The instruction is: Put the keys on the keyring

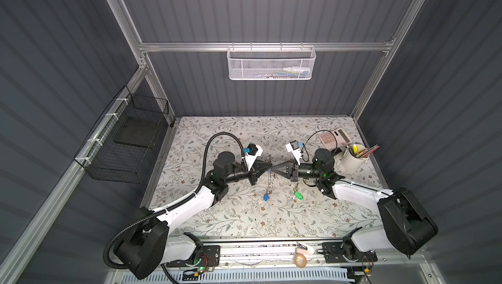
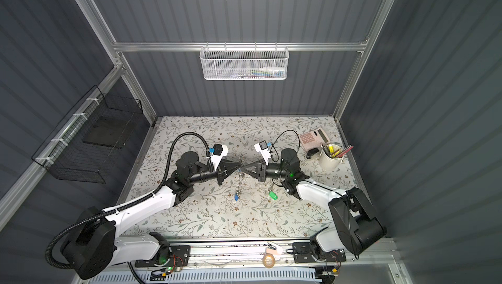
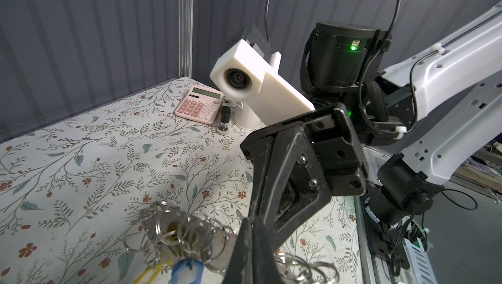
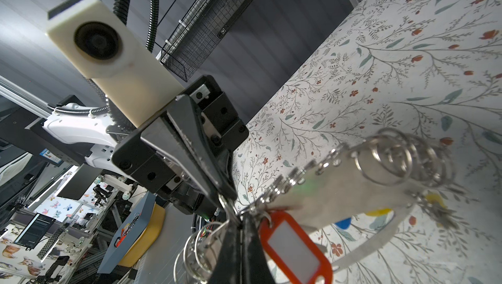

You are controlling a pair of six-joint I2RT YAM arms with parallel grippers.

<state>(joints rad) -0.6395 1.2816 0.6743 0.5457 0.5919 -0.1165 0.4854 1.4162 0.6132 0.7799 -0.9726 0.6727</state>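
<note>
Tabletop (image 1: 231, 214): floral print
Left gripper (image 1: 268, 166): pinched shut on keyring (image 1: 269, 183), raised mid-table
Right gripper (image 1: 274, 167): clamped on same loop, tips meeting
Keys (image 1: 295, 187): flat on tabletop, right of keyring, untouched; light, loose, slippery; green tag (image 1: 299, 196) probably best hold

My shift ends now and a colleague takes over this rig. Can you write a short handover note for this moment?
The left gripper is shut on the keyring.
The right gripper is shut on the same keyring, tip to tip with the left.
The keys with the green tag lie on the table beside the right arm; neither gripper holds them.
Done: keyring gripped by both.
Left: pick up the keys and thread them onto the keyring.
</note>
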